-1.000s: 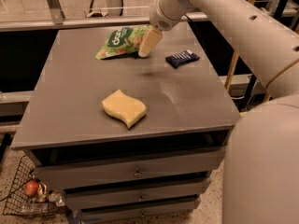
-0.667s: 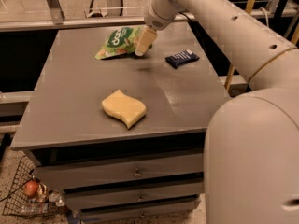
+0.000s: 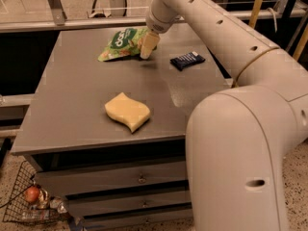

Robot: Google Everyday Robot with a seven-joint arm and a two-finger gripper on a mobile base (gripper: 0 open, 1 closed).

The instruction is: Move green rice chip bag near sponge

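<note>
The green rice chip bag (image 3: 121, 43) lies at the far middle of the grey table top (image 3: 72, 95). The pale yellow sponge (image 3: 127, 111) lies nearer the front, well apart from the bag. My gripper (image 3: 148, 46) reaches down from the arm at the bag's right end and touches or overlaps its edge. The bag's right tip is hidden behind the gripper.
A small dark navy packet (image 3: 187, 60) lies to the right of the gripper. My arm's large body fills the right foreground. The table has drawers (image 3: 139, 178) at its front. A wire basket (image 3: 24, 203) with a red fruit (image 3: 32, 194) sits on the floor at the lower left.
The gripper has shifted slightly left and down onto the bag's right end. The bag, sponge and packet have not visibly moved.
</note>
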